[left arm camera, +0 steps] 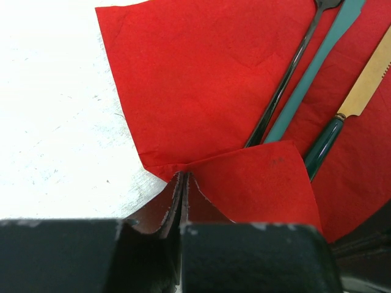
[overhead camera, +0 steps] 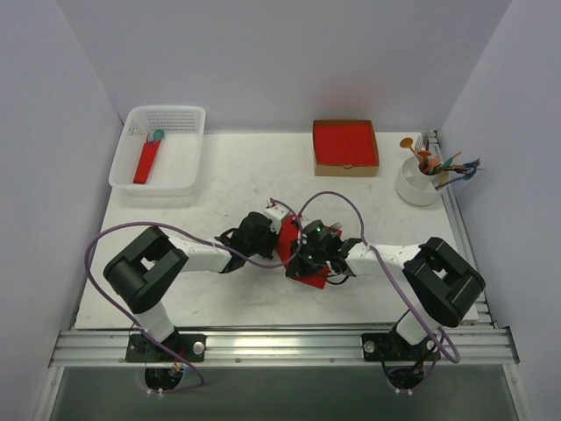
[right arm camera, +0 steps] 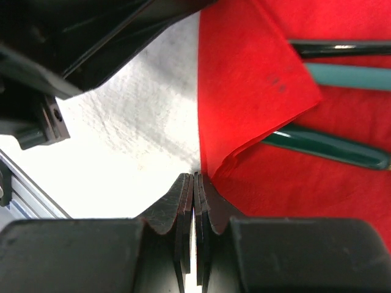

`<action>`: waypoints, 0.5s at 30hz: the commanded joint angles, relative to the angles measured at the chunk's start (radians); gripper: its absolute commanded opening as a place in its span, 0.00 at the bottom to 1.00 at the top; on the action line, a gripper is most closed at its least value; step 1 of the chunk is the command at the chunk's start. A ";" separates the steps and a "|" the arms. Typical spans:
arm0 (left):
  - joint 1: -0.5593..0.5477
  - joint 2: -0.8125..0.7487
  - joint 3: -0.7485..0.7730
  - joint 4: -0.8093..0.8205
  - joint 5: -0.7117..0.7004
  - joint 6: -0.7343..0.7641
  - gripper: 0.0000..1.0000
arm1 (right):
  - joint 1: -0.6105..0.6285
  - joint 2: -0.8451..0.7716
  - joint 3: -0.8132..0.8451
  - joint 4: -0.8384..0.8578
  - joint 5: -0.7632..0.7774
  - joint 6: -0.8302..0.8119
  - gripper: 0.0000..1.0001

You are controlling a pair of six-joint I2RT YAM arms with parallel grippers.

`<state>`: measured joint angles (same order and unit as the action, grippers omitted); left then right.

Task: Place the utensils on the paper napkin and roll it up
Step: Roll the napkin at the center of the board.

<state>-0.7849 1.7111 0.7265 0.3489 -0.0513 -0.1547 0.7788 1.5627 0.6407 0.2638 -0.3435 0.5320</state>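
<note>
The red paper napkin (left arm camera: 201,79) lies flat on the white table, mostly under both wrists in the top view (overhead camera: 312,279). On it lie the utensils: a slim dark handle (left arm camera: 287,79), a teal handle (left arm camera: 317,61) and a knife with a serrated golden blade and dark green handle (left arm camera: 360,91). One napkin corner (left arm camera: 256,183) is folded over their handle ends (right arm camera: 250,91). My left gripper (left arm camera: 183,175) is shut, its tips touching one end of the fold. My right gripper (right arm camera: 197,176) is shut at the other end, with the paper beside its fingers, not between them.
A white basket (overhead camera: 180,175) at the back left holds a red roll with a teal spoon head (overhead camera: 147,162). A brown box of red napkins (overhead camera: 345,146) and a white cup of colourful cutlery (overhead camera: 419,182) stand at the back right. The metal rail (overhead camera: 280,346) borders the near edge.
</note>
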 commanded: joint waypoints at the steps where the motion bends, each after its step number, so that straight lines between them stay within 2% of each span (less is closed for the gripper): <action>1: -0.005 0.024 0.024 -0.034 -0.005 -0.011 0.02 | 0.036 -0.030 -0.015 -0.061 0.043 0.013 0.00; 10: -0.005 0.022 0.022 -0.034 -0.010 -0.014 0.02 | 0.083 -0.050 -0.029 -0.104 0.116 0.037 0.00; 15: -0.007 0.015 0.022 -0.034 -0.007 -0.011 0.02 | 0.076 -0.148 -0.001 -0.139 0.135 0.045 0.00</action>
<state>-0.7860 1.7119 0.7284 0.3473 -0.0521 -0.1642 0.8597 1.4879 0.6151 0.1864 -0.2527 0.5686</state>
